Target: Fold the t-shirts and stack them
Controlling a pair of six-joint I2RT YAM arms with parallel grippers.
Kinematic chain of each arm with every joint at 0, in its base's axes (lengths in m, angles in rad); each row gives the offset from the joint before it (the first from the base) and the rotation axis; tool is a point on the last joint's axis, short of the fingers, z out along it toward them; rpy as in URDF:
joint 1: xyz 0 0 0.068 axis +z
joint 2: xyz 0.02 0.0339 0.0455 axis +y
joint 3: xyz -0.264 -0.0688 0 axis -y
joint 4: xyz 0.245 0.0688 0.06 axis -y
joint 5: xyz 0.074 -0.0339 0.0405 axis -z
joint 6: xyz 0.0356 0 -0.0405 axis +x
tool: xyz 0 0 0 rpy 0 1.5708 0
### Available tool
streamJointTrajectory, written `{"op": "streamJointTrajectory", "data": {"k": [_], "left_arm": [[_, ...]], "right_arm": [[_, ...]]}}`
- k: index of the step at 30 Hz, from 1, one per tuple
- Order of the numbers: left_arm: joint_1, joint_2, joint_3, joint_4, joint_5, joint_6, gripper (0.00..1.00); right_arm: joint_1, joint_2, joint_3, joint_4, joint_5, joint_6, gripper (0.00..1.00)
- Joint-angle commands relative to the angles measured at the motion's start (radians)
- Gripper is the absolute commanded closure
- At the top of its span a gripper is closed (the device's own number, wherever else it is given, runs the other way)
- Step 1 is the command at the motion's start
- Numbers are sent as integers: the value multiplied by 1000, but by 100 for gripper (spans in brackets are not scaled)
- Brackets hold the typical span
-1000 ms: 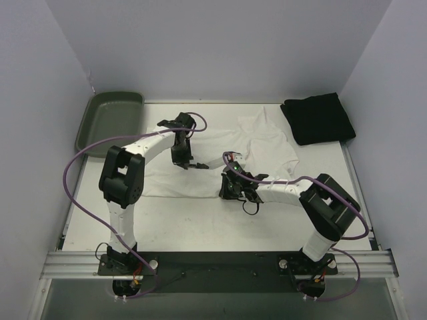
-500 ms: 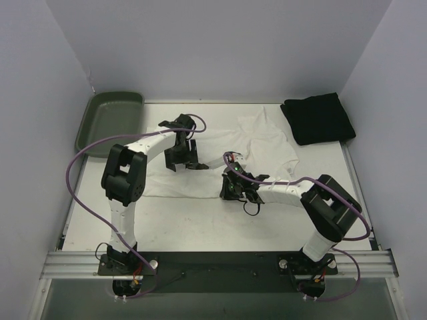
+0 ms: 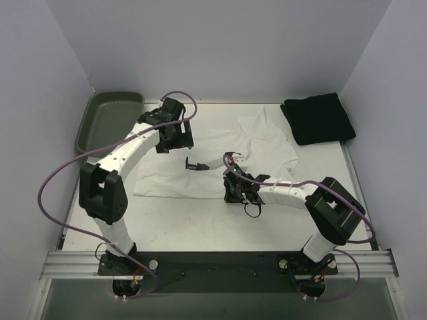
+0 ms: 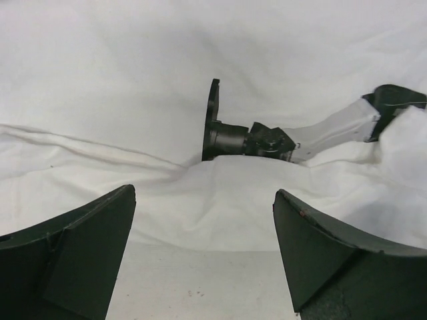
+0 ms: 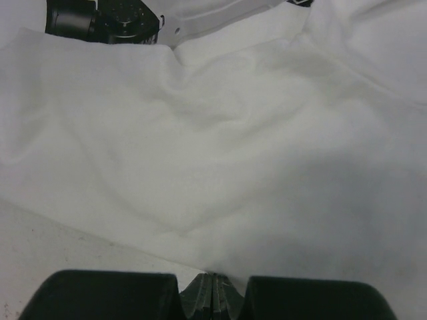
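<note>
Top: white t-shirt (image 3: 267, 150) lies spread mid bench (image 3: 200, 223), long axis left-right; black t-shirt (image 3: 317, 118) folded far right. Left end effector (image 3: 177, 141) over white t-shirt's far-left part, right end effector (image 3: 235, 193) at near hem.
L wrist: wide open, empty, cloth just below.
R wrist: shut, seems pinched on hem.

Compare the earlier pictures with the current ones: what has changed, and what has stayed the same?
The left gripper opened, let go of the white t-shirt and drew back toward the far left. The right gripper stayed shut on the shirt's near edge, barely moving. The folded black t-shirt and green tray did not move.
</note>
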State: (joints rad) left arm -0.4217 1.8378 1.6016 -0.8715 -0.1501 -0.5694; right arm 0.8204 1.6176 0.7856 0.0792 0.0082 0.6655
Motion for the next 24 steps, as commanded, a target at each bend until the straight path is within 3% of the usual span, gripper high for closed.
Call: {"op": "streamJointTrajectory", "data": {"k": [1, 8, 24], "left_arm": [[6, -142, 23, 14, -11, 11, 6], [6, -273, -71, 81, 15, 5, 6], [6, -406, -209, 147, 30, 2, 6]], "right_arm": [[13, -62, 56, -109, 67, -26, 100], [37, -131, 113, -200, 150, -44, 100], [68, -237, 161, -291, 233, -72, 98]]}}
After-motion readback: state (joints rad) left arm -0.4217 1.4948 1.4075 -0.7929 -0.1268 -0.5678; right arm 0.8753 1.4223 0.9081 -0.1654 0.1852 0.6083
